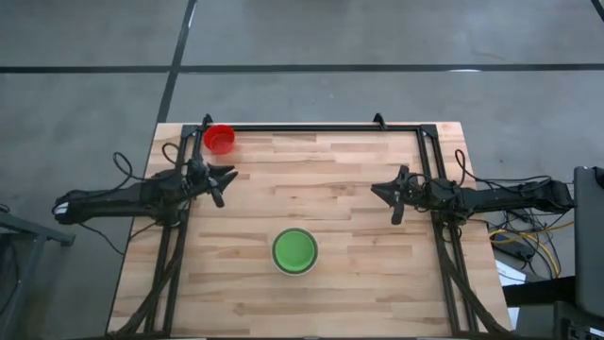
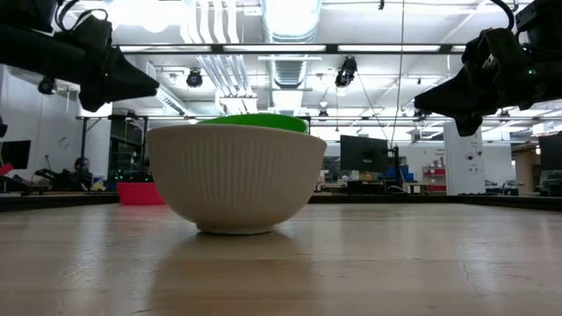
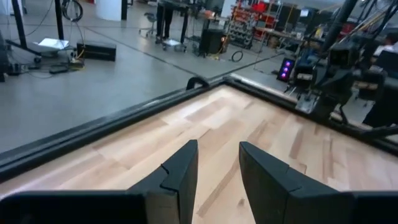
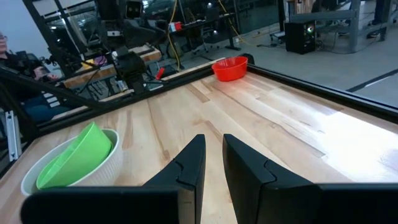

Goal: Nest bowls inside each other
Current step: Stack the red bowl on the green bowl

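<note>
The bowls are the business here, and neither pincer has hold of one. The left pincer (image 1: 225,175) hangs over the far-left part of the surface (image 1: 359,283) with a clear gap between its 2 fingers and nothing in that gap. The right pincer (image 1: 387,192) hangs over the right side, its fingers drawn closer together with only a narrow slot between them, also bare.

Outward from the left pincer, the red bowl (image 1: 220,139) stands alone near the far-left corner, just beside the dark rail, mouth up. It is the only bowl not yet nested.

Well apart from it, near the front middle, sits the whitish-grey bowl (image 1: 294,252), upright on its small foot, with green bowls (image 1: 294,249) inside. How many green ones are stacked there cannot be told. In the right wrist view the top green bowl (image 4: 78,157) lies tilted, 1 edge raised above the ribbed white rim (image 4: 118,140).

Judged by looks, these are thin plastic: light, stiff, fairly slick, and unlikely to break. A round bowl has no long axis; what matters is that the opening faces up. The best hold on the red bowl is probably across its rim, 1 finger inside and 1 outside the wall. Being so light, it may skid or tip if nudged.
</note>
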You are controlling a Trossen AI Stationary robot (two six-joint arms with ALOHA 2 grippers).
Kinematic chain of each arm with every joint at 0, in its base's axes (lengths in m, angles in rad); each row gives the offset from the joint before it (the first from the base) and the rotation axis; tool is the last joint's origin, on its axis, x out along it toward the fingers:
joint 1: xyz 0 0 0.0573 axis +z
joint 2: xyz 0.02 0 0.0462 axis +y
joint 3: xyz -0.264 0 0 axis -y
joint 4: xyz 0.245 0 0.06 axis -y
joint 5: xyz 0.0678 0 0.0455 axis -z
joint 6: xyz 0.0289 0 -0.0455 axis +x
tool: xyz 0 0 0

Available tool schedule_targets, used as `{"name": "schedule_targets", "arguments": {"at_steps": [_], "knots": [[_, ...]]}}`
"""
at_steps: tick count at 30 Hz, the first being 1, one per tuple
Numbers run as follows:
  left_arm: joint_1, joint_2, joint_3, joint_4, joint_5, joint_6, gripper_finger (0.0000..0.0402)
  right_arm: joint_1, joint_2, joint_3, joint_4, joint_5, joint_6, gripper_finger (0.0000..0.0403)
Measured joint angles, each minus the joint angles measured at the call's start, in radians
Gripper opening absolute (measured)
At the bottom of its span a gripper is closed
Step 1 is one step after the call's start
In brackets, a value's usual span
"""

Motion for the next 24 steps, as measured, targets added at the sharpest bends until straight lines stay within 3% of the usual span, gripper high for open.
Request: {"name": "schedule_targets", "arguments": {"at_steps": [4, 13, 24], "knots": [[0.000, 0.001, -0.026, 0.009, -0.008, -0.061, 0.0122, 0.000, 0.000, 0.000, 0.000, 0.000, 0.000, 0.0054], [0.000, 0.001, -0.030, 0.014, -0.101, -0.379, 0.0122, 0.000, 0.000, 0.000, 0.000, 0.000, 0.000, 0.0054], [0.000, 0.001, -0.030, -0.026, -0.092, -0.442, 0.0122, 0.000, 0.000, 0.000, 0.000, 0.000, 0.000, 0.0054]]}}
